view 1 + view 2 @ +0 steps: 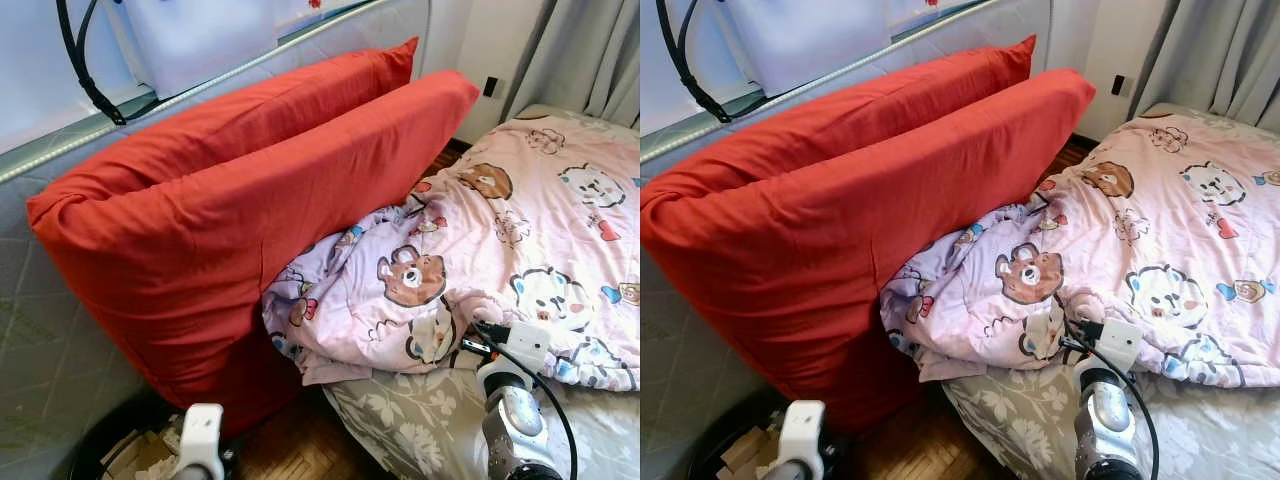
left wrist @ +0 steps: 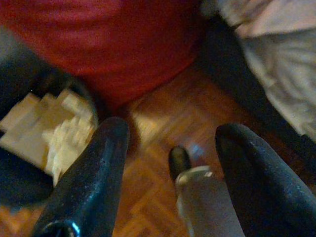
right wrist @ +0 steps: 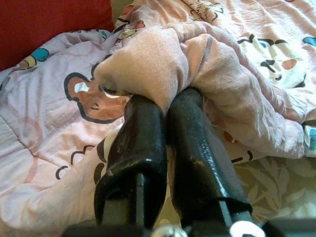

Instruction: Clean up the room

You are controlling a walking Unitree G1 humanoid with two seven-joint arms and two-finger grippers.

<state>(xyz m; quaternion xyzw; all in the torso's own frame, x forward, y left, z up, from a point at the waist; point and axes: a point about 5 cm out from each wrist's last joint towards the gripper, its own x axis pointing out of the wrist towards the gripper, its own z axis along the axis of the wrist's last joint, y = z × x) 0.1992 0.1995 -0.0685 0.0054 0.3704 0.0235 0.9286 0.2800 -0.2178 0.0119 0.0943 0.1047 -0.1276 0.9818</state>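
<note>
Tidying looks barely begun, judging by the bed. The pink cartoon blanket [image 1: 520, 250] lies rumpled across the mattress [image 1: 420, 420], its near edge bunched into a heap against the large folded red cushion [image 1: 250, 200], which stands on edge between the bed and the quilted grey panel [image 1: 40, 350] on the robot's left. Straightening the blanket and putting the cushion where it belongs both seem left to do.

The right claw [image 3: 165, 106] is at the blanket's bunched near edge, low over the side of the bed. Its two black fingers are pressed together with a fold of the pink fabric pinched between the tips, so the blanket is in its grip. The right arm reaches forward from the lower right, wrist roughly level with the mattress top.

The left claw [image 2: 168, 148] hangs low over the parquet floor [image 2: 163, 118] with its fingers spread wide and nothing between them. Beside it sits a dark round bin [image 1: 110, 440] holding what may be pale paper or card scraps; the wrist view is too blurred to be sure.
</note>
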